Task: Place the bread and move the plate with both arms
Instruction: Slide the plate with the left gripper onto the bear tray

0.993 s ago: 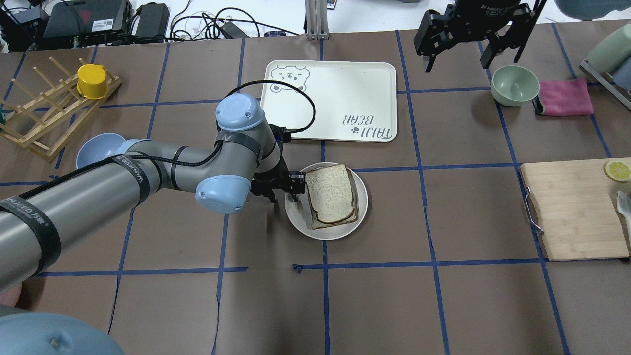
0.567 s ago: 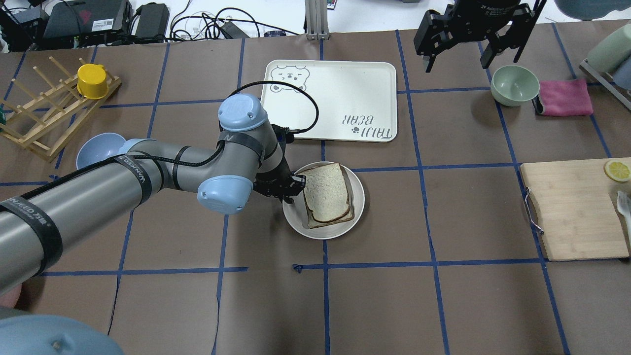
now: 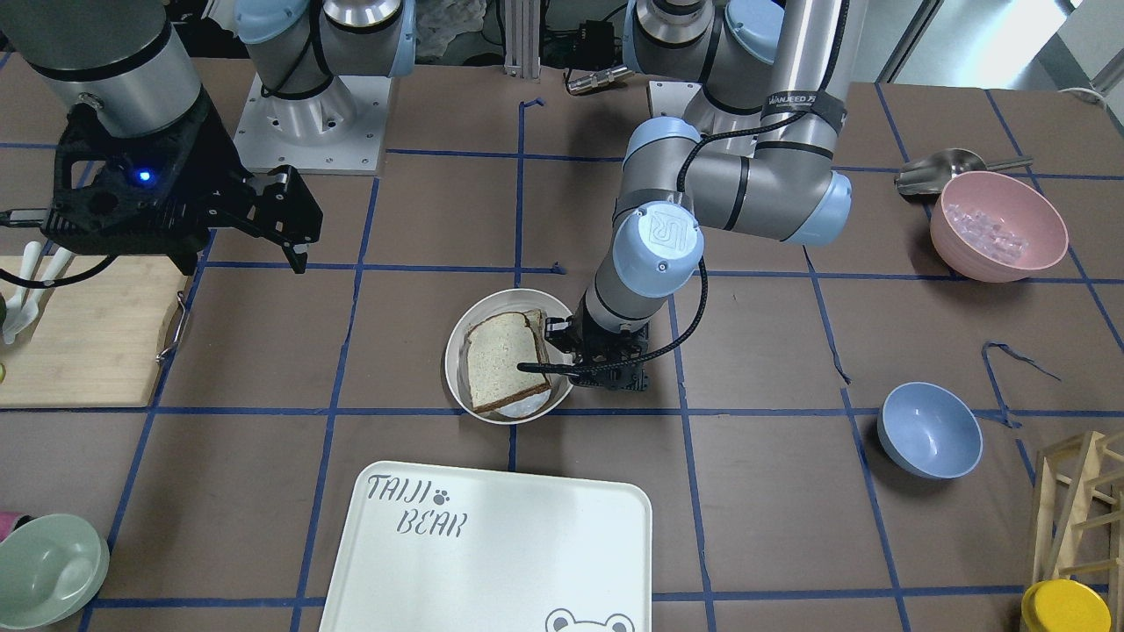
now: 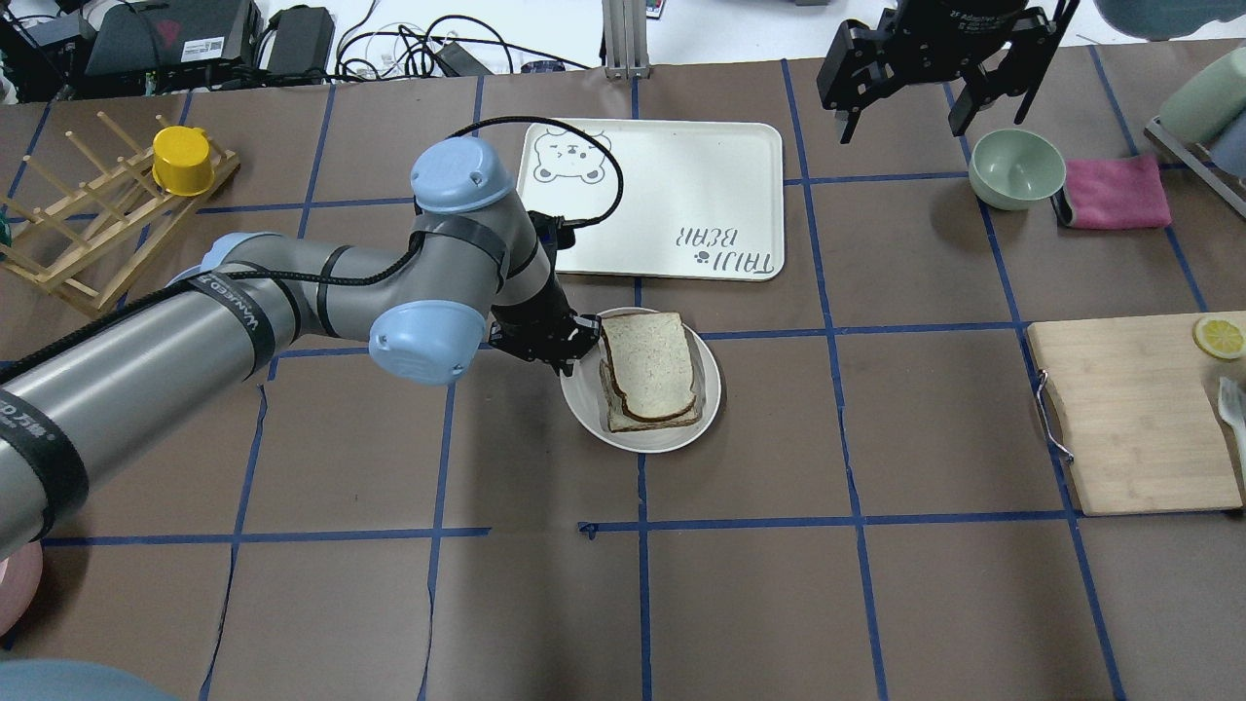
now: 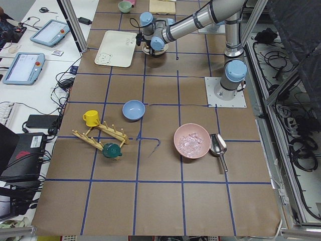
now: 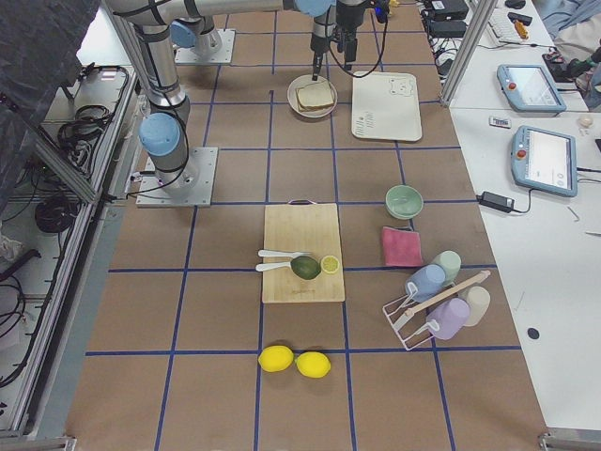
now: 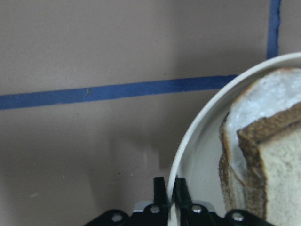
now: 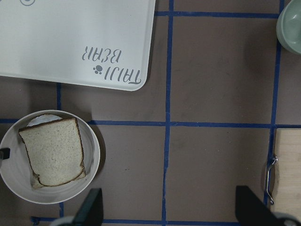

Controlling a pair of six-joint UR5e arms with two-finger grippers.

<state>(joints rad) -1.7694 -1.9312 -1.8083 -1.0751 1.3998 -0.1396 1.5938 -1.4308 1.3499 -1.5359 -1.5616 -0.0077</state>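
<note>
The round cream plate lies just near of the white tray, and shows too in the front view and the right wrist view. On it lies the bread, pale and speckled with a dark crust, stacked on a second slice that is mostly hidden. My left gripper is shut on the plate's left rim. The left wrist view shows its gripper pinching the rim beside the bread. My right gripper hangs high at the far right, open and empty, also in its wrist view.
The "TAIJI BEAR" tray lies just beyond the plate. A green bowl, a pink cloth and a cutting board are on the right. A blue bowl, a pink bowl and a rack with a yellow cup are on the left.
My left gripper has closed on the rim of the plate with the bread and risen a little, and its elbow has swung away from me. The right arm has not moved.
</note>
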